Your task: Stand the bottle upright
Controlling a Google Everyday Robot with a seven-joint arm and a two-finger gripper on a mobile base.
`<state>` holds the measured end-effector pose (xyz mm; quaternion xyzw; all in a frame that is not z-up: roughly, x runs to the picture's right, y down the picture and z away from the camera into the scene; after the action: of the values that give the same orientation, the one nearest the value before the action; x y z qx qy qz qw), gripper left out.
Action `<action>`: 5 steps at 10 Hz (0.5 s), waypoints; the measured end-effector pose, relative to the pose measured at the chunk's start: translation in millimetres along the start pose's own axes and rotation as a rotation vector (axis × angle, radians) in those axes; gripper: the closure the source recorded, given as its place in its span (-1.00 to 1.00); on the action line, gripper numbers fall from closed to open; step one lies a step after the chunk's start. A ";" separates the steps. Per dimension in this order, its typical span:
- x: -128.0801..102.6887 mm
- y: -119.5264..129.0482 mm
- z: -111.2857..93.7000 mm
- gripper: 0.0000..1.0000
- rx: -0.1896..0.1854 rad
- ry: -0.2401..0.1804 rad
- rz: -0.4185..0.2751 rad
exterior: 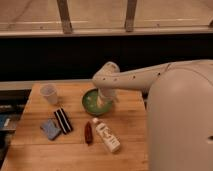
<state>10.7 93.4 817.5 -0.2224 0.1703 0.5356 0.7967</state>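
The bottle (106, 135), slim and white with a white cap, lies on its side on the wooden table (130, 112), cap toward the back, just right of a small dark red-brown object (88, 133). My gripper (103, 101) hangs down from the arm's wrist over the green bowl (91, 102), a short way behind the bottle and apart from it. It is open and holds nothing.
A clear plastic cup (49, 93) stands at the back left. A black striped item (63, 120) and a blue pad (50, 129) lie at the left front. My white arm (145, 77) reaches in from the right.
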 end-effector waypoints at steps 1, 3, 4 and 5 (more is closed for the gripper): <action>3.2 3.2 1.1 -0.28 -0.005 0.007 -0.026; 4.1 7.0 1.0 -0.28 -0.010 0.008 -0.039; 3.8 7.2 0.9 -0.28 -0.010 0.008 -0.040; 4.8 5.4 1.4 -0.28 0.005 0.019 -0.044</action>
<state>7.5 99.7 815.3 -0.2292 0.1744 0.5154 0.8071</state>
